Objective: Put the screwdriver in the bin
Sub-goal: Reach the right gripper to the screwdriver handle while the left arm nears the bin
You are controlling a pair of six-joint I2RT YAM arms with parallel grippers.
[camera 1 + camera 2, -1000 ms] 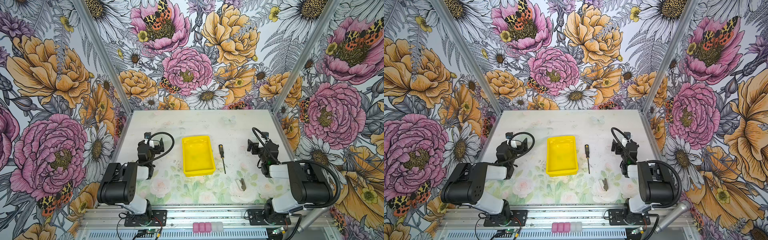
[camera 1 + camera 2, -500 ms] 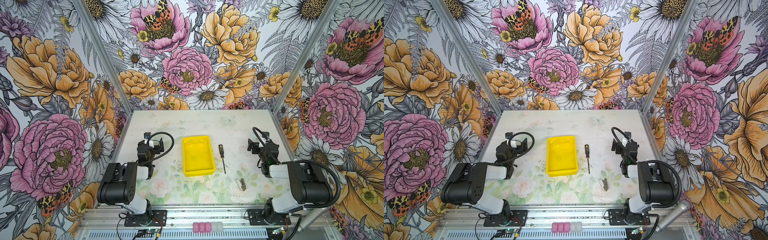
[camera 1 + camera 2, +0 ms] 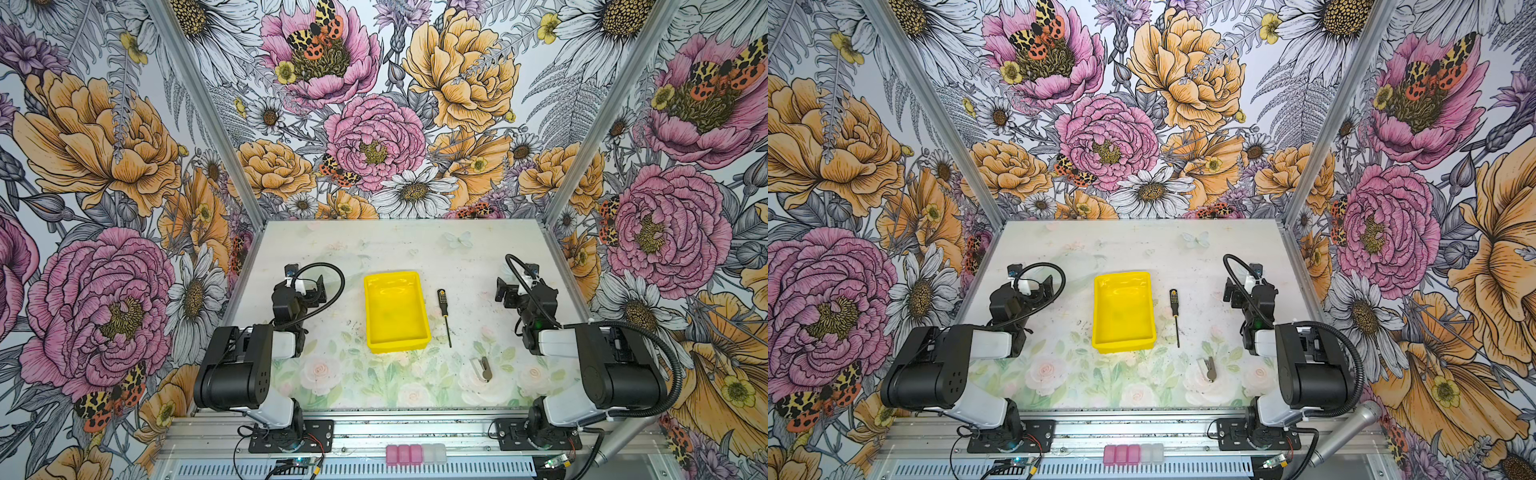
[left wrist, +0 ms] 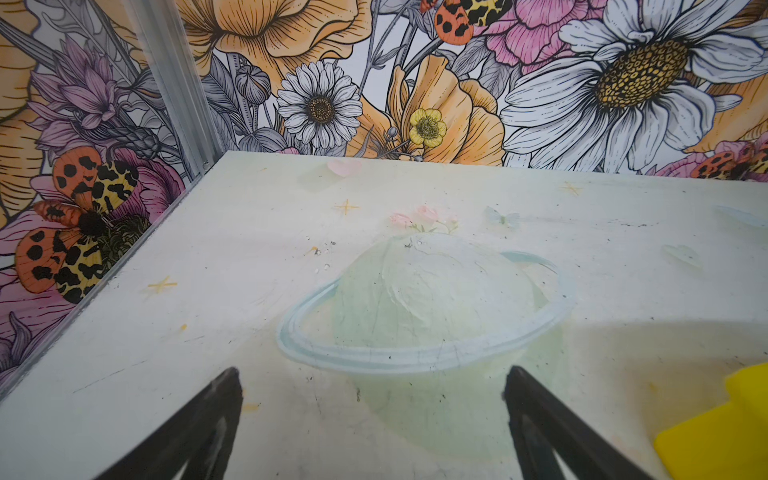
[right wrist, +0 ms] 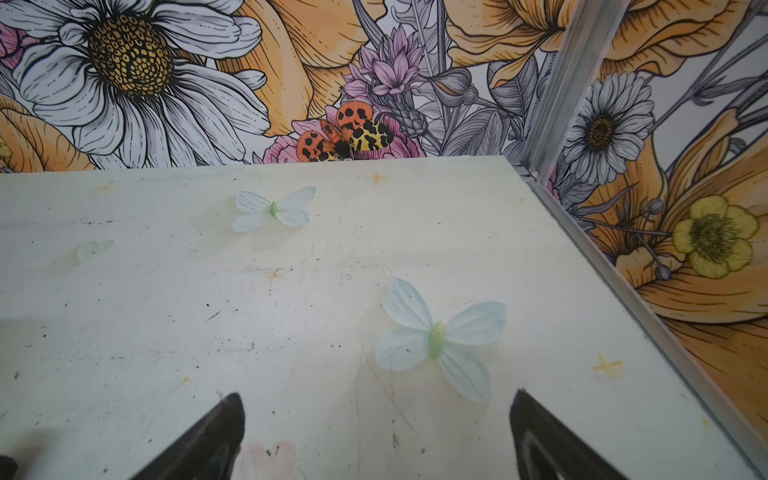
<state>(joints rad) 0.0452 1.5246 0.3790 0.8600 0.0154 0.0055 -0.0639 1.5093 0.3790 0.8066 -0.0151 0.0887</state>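
Note:
The screwdriver (image 3: 444, 315) (image 3: 1174, 315), black handle with yellow marks and a thin dark shaft, lies flat on the table just right of the bin, handle towards the back wall. The bin (image 3: 396, 311) (image 3: 1123, 311) is a bright yellow tray standing empty mid-table; one yellow corner (image 4: 719, 432) shows in the left wrist view. My left gripper (image 3: 304, 286) (image 4: 372, 384) hovers open left of the bin, nothing between its fingers. My right gripper (image 3: 515, 286) (image 5: 376, 409) hovers open to the right of the screwdriver, over bare table. The screwdriver is out of the left wrist view; the end of its handle just shows at the lower left edge of the right one.
A small grey metal clip-like object (image 3: 481, 368) (image 3: 1208, 368) lies on the table in front of the screwdriver's tip. Floral walls with aluminium corner posts (image 4: 174, 83) (image 5: 557, 83) enclose the table on three sides. A microphone (image 3: 1345, 432) leans at the front right.

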